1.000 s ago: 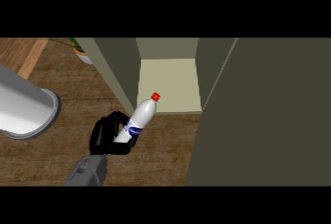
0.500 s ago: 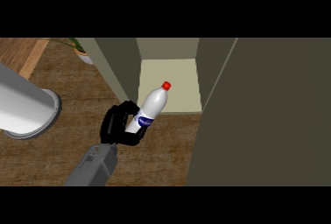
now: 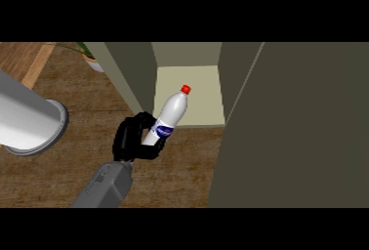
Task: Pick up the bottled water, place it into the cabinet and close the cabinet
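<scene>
At the open olive cabinet's [image 3: 137,73] front edge, one black hand [image 3: 132,139] clasps the white red-capped water bottle [image 3: 168,114], apparently mid-placement, next needing to go deeper inside.

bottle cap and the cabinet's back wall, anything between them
Nothing: in the head view only the bare pale cabinet floor lies between the bottle cap and the cabinet's back wall.

The pale shelf floor [image 3: 194,83] of the open olive-green cabinet [image 3: 133,73] lies bare between its two side walls, leaving a narrow slot. The white plastic water bottle with a red cap [image 3: 172,113] stands tilted at the slot's mouth. The big olive cabinet door [image 3: 302,127] walls off the right side. A grey cylinder [image 3: 25,124] blocks the brown wooden floor [image 3: 79,97] at left.
</scene>
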### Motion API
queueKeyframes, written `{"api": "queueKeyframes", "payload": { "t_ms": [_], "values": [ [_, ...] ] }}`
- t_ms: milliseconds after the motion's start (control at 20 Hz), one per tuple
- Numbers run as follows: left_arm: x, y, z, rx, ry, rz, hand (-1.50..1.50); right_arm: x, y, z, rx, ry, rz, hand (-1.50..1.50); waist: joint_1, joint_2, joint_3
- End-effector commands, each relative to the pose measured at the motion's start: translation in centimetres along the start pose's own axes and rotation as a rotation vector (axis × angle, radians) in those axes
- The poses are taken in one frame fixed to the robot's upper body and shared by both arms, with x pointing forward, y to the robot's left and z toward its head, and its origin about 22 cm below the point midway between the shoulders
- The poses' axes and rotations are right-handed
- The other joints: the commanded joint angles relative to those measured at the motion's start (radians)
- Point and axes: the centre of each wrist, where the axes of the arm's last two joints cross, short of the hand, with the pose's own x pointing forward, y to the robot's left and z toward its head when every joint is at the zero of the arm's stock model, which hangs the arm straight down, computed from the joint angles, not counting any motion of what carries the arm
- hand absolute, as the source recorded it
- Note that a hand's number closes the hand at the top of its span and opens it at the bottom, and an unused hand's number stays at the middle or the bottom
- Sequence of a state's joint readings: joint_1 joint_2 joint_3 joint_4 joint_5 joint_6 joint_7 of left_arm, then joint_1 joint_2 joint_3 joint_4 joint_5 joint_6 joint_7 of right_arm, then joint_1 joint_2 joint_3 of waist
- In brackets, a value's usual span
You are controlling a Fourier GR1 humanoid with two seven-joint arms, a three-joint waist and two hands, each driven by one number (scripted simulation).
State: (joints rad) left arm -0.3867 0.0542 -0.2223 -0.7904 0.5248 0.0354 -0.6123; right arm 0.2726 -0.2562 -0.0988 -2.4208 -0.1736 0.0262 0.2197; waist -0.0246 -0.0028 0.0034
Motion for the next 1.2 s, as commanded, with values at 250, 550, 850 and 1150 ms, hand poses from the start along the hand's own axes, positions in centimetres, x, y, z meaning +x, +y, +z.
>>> {"api": "queueKeyframes", "payload": {
  "t_ms": [250,550,850,1150],
  "values": [
    [4.1,-8.6,-5.1,-0.159,-0.076,-0.002,1.5,0.0,-1.3,-0.2,0.02,-0.02,-0.123,-1.5,-0.037,-0.002,-0.002],
    [5.2,-9.6,-6.3,-0.078,-0.099,-0.056,1.5,-0.2,-1.7,-0.3,0.061,-0.038,-0.123,-1.5,-0.087,0.002,-0.001],
    [5.5,-9.7,-6.8,-0.002,-0.086,-0.153,1.5,-1.4,-2.9,-0.9,0.06,-0.028,-0.146,-1.5,-0.105,0.01,0.001],
    [5.4,-10.4,-7.1,0.088,-0.043,-0.211,1.5,-1.1,-4.3,-1.2,0.089,-0.059,-0.15,-1.5,-0.113,0.015,-0.001]
  ]
}}
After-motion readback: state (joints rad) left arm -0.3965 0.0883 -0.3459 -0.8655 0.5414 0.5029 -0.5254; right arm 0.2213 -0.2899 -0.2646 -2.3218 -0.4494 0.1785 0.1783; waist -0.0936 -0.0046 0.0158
